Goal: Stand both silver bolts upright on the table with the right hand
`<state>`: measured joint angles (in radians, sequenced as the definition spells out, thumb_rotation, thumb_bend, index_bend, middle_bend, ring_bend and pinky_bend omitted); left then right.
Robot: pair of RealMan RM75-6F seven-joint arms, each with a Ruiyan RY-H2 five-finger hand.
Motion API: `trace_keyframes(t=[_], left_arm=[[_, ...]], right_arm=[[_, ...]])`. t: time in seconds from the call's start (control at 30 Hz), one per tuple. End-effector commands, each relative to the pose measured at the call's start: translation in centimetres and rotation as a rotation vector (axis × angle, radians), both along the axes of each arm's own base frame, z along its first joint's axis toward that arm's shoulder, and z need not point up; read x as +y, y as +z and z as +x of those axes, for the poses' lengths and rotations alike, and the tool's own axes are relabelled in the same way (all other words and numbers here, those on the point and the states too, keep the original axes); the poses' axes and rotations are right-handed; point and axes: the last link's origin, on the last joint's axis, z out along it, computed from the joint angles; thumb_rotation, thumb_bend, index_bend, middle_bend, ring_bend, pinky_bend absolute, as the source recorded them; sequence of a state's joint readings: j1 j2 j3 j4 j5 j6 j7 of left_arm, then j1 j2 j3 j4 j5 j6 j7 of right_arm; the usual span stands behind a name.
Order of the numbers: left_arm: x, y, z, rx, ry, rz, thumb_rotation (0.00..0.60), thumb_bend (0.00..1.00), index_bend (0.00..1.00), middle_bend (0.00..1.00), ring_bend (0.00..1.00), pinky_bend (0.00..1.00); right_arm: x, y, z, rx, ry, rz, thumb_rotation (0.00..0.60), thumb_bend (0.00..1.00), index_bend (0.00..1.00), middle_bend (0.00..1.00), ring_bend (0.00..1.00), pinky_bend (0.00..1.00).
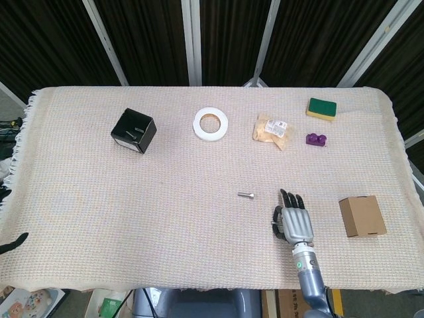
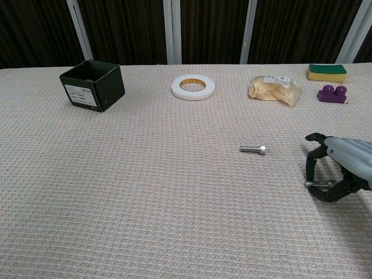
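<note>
One silver bolt [image 1: 246, 195] [image 2: 253, 150] lies flat on the woven cloth near the table's middle. The second bolt [image 2: 318, 185] sits level between the thumb and a finger of my right hand [image 1: 295, 222] [image 2: 337, 168], just above the cloth at the front right. In the head view that bolt's end shows left of the hand. The lying bolt is a short way left of and beyond the hand. A dark tip [image 1: 13, 242] at the table's front left edge looks like part of my left hand, too little to read its pose.
A black open box [image 1: 133, 130] stands at the back left. Along the far side lie a white tape roll [image 1: 211, 124], a bagged snack [image 1: 271, 130], a purple block [image 1: 316, 139] and a green-yellow sponge [image 1: 321, 107]. A cardboard box [image 1: 362, 216] sits right of my right hand.
</note>
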<state>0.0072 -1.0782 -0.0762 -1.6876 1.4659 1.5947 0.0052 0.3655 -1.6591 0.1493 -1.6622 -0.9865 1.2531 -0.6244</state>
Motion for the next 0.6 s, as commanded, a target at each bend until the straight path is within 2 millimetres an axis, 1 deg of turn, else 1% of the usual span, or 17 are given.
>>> trace_keyframes(t=[0.03, 0.33, 0.6], left_arm=[[0.0, 0.0, 0.0, 0.000, 0.000, 0.000, 0.600, 0.15, 0.17, 0.15, 0.01, 0.05], [0.0, 0.0, 0.0, 0.001, 0.000, -0.003, 0.600, 0.15, 0.17, 0.15, 0.01, 0.05], [0.0, 0.0, 0.0, 0.001, 0.001, -0.004, 0.600, 0.15, 0.17, 0.15, 0.01, 0.05]], right_arm=[[0.0, 0.1, 0.1, -0.004, 0.004, 0.001, 0.600, 0.37, 0.61, 0.00, 0.06, 0.02], [-0.1, 0.7, 1.2, -0.035, 0.032, -0.014, 0.600, 0.37, 0.61, 0.00, 0.06, 0.02], [-0.2, 1.1, 1.4, -0.064, 0.026, -0.022, 0.600, 0.37, 0.61, 0.00, 0.06, 0.02]])
